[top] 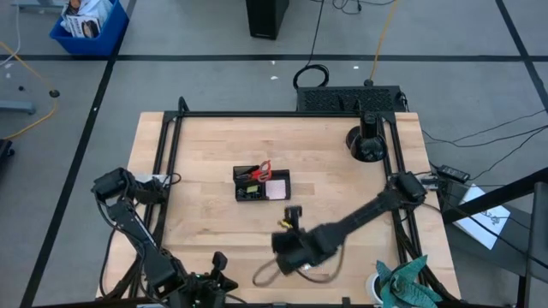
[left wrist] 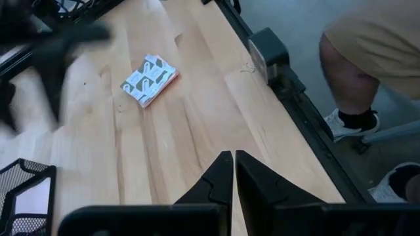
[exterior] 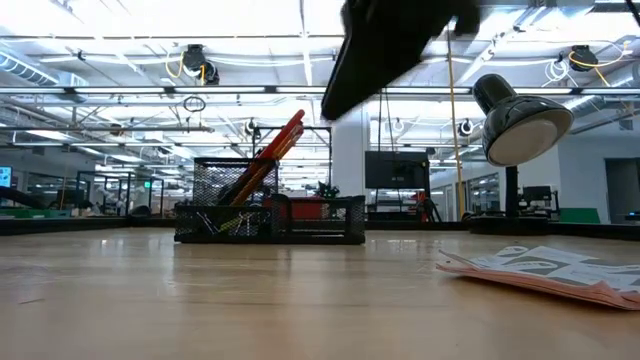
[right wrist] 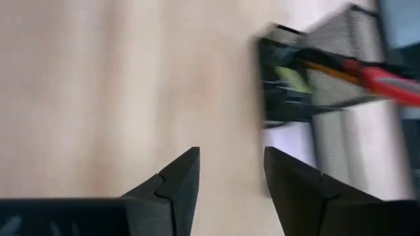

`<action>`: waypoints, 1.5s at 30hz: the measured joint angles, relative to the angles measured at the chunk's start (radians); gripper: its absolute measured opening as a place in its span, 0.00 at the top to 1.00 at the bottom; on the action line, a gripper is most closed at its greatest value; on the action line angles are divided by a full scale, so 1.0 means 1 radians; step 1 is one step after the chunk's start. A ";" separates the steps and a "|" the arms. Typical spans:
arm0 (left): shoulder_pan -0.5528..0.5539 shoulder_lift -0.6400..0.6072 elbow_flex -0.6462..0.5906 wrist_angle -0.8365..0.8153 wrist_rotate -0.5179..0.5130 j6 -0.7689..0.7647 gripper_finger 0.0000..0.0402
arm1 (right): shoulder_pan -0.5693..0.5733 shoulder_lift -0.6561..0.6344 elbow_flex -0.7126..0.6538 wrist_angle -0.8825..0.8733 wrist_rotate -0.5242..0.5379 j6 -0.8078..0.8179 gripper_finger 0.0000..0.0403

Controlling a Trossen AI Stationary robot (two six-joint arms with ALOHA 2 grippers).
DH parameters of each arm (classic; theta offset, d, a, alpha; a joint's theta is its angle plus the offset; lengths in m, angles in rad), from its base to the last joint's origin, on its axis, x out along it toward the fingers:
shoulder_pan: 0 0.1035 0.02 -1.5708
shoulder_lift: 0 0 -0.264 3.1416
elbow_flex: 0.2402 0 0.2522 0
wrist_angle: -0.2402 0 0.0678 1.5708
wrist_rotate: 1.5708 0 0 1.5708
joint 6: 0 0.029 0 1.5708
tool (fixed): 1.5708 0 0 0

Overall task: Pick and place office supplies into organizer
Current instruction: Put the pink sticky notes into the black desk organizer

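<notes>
Pale wooden table [top: 214, 145] bearing black mesh organizer [top: 262, 184] mid-table; printed pad [left wrist: 149, 79] near one edge.

A light wooden table [top: 223, 145] framed by black rails stands on a grey floor [top: 205, 30] marked with dark tape lines. A blue bin [top: 88, 26] of papers sits on that floor, far beyond the left gripper [top: 219, 267] across the table. A black desk lamp [exterior: 515, 125] rises at the far corner on the right gripper [top: 294, 217] side. Ceiling strip lights [exterior: 300, 20] brighten a large hall behind. A person's legs and shoes [left wrist: 357, 121] stand beside the table edge.
</notes>
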 joint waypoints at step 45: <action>0.170 0.134 -0.001 0.124 0.328 0.088 0.94 | 0.275 0.180 0.001 -0.136 -0.195 0.698 0.63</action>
